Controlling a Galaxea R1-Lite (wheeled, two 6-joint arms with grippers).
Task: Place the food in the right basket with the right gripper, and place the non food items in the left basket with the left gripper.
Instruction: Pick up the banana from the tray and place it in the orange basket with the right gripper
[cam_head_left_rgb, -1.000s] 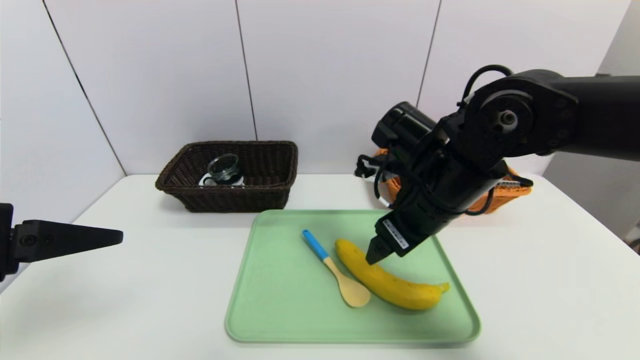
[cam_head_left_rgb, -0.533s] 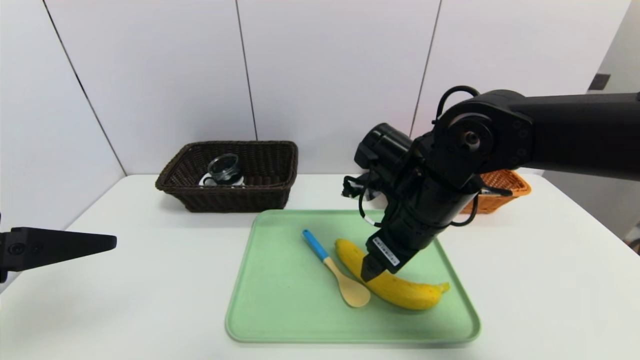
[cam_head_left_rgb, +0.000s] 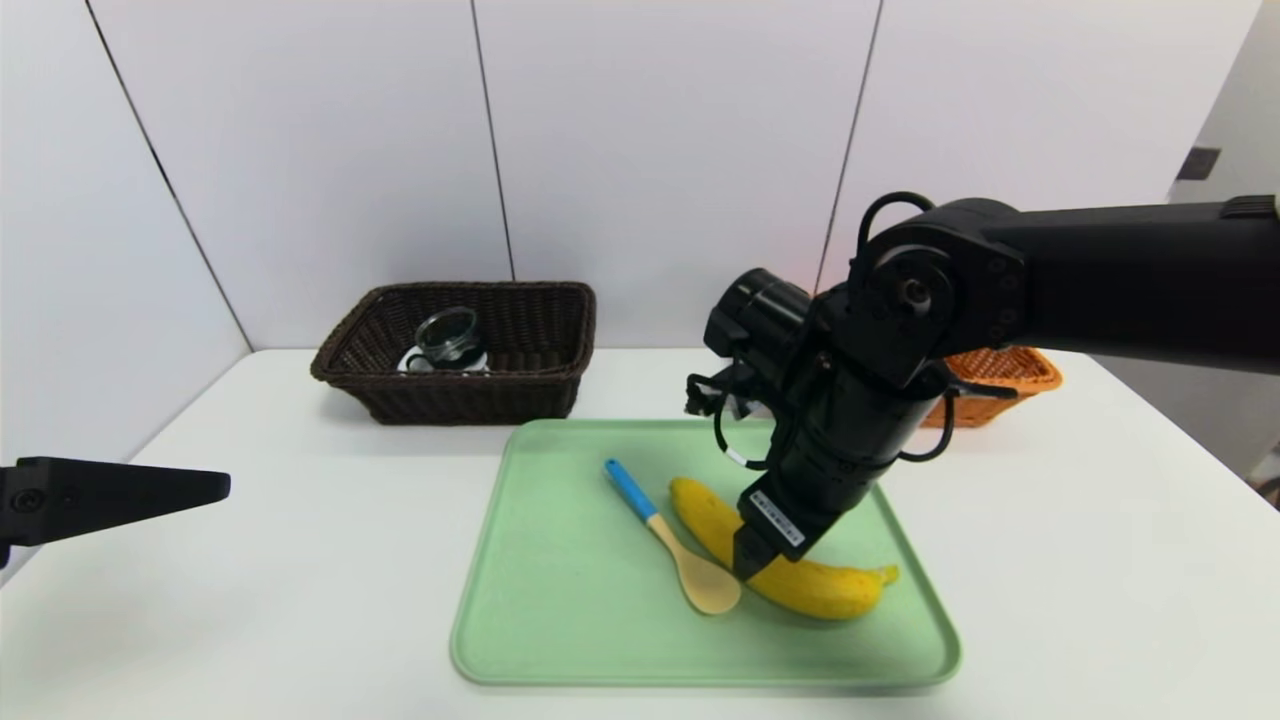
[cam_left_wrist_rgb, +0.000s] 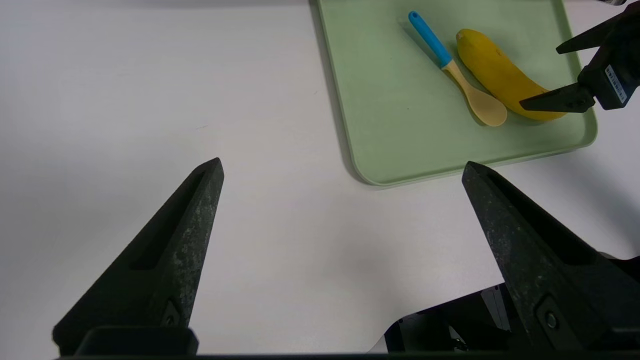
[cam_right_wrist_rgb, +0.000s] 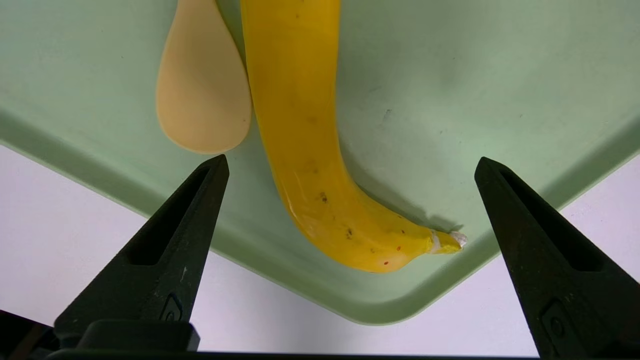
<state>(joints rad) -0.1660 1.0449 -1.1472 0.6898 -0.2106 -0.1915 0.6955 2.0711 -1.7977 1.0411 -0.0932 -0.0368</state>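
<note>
while the right gripper (cam_right_wrist_rgb: 350, 165) hangs wide open over the banana (cam_head_left_rgb: 780, 560) on the green tray (cam_head_left_rgb: 560, 640), the smooth curved fruit seems light and slippery, so its thick middle is best.

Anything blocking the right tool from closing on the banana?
Nothing lies between them. The right tool is open, straddling the banana on the green tray. The spoon bowl lies right beside the banana near one finger and might get nudged.
</note>
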